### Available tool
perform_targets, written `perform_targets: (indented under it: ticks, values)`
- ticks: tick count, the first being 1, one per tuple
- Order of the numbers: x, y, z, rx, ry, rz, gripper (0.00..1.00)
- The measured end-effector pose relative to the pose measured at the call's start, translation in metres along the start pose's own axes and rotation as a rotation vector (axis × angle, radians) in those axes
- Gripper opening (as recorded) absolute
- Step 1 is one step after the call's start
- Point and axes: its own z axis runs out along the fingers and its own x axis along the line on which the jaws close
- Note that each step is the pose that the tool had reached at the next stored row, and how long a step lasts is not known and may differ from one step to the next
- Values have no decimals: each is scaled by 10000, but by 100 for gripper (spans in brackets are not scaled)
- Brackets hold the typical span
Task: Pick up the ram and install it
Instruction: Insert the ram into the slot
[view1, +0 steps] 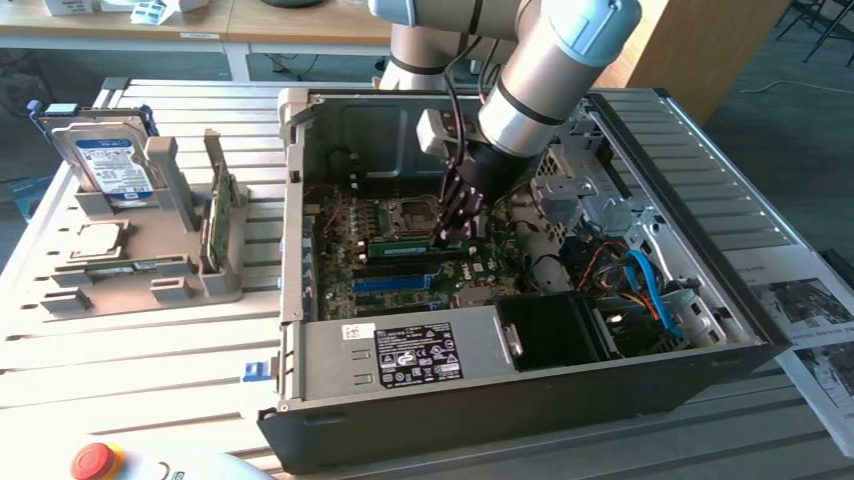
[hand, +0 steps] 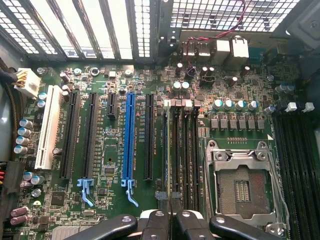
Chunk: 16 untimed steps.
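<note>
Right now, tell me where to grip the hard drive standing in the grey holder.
Probably pinch the hard drive across its two flat faces near the top edge, coming straight down: it stands upright in the grey holder, whose slot covers its lower part.

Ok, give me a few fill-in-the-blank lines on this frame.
1. The gripper, shut on the ram, is down inside the open computer ___.
2. The hard drive stands on the exterior view's ___ side.
3. The round button is ___.
Missing words: case, left, red.
</note>
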Motion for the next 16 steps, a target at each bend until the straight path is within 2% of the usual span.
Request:
perform_targets:
  ticks: [16]
  values:
    - [1,-10,37,0,0,0,12]
